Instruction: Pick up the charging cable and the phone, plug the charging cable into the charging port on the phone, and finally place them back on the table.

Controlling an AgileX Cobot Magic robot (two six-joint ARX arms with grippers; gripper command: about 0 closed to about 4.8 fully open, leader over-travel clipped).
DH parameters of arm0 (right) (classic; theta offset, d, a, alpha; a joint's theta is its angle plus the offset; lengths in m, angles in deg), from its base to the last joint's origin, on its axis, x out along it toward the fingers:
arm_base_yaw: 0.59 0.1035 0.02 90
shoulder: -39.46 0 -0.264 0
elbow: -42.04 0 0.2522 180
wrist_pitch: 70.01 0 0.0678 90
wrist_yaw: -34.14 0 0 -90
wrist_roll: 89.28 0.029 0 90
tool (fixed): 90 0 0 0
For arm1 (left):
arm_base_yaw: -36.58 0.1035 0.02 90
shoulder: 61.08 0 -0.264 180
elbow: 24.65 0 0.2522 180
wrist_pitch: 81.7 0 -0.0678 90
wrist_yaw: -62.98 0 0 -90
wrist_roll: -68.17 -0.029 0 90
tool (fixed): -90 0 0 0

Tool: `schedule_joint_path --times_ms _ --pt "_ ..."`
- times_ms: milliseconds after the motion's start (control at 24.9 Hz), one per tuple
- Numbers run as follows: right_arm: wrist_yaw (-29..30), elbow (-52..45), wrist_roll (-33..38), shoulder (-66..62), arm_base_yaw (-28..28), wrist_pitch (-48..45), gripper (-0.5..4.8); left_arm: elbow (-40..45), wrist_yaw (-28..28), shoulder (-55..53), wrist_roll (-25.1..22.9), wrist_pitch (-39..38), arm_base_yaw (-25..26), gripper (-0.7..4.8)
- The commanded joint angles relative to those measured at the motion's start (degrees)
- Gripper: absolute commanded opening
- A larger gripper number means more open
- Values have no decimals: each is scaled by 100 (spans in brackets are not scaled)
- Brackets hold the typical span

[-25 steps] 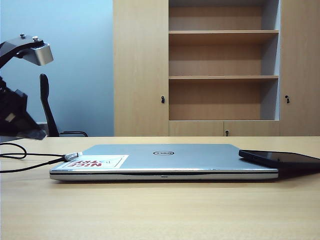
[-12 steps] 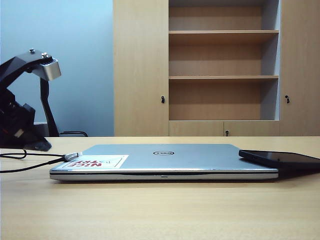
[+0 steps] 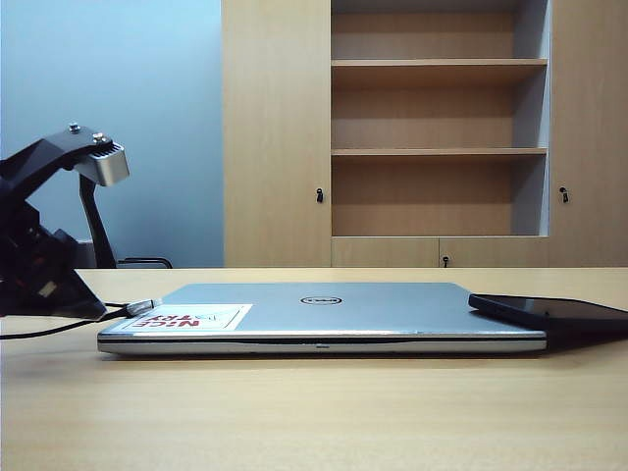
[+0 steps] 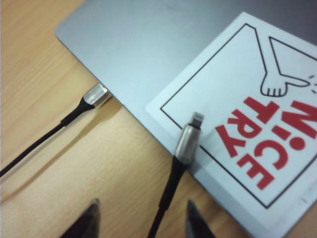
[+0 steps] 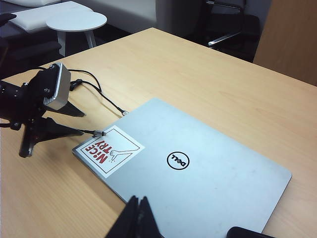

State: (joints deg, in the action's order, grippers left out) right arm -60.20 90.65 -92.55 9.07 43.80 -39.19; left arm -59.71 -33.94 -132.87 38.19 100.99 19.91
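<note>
Exterior view. Over the last second the left arm has sunk toward the table [image 3: 314, 412], so that its left gripper [image 3: 83, 306] now sits low just beside the laptop's [image 3: 324, 314] near-left corner, where the cable [image 3: 59, 324] trails off; earlier it hung higher and further left. This reads as the approach to the first pick; nothing is lifted yet. The phone [image 3: 549, 312], a flat glossy black slab, rests with one end on the laptop's right edge, well apart from the left arm. The laptop is closed, matte silver, with a white sticker [image 3: 186, 317] in red letters. The table is pale wood grain.

Left wrist view. The left gripper [image 4: 141, 218] stands spread, one dark fingertip [image 4: 91, 213] on each side of the cable [image 4: 168, 193], not touching it. The cord is thin, black and braided; its silver barrel and small pale plug [image 4: 190, 136] lie on the sticker's [image 4: 247, 114] border at the laptop [image 4: 143, 54] edge. A second silver-tipped lead [image 4: 91, 96] lies against the laptop's side on the table [image 4: 34, 64].

Right wrist view. The right gripper [image 5: 138, 218] is pressed together and empty, hovering over the laptop [image 5: 198, 163]. Only a corner of the phone [image 5: 247, 232] shows. The left gripper [image 5: 54, 129] straddles the cable [image 5: 94, 132] at the sticker [image 5: 109, 150].
</note>
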Motion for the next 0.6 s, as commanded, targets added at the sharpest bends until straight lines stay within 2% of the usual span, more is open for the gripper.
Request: schedule_joint_path --times_ms 40,602 --pt "-4 42 -11 2 -2 -101 -6 -15 -20 -140 -2 240 -4 211" --pt "-7 42 -11 2 -4 -103 -6 -17 -20 -472 -2 699 -4 205"
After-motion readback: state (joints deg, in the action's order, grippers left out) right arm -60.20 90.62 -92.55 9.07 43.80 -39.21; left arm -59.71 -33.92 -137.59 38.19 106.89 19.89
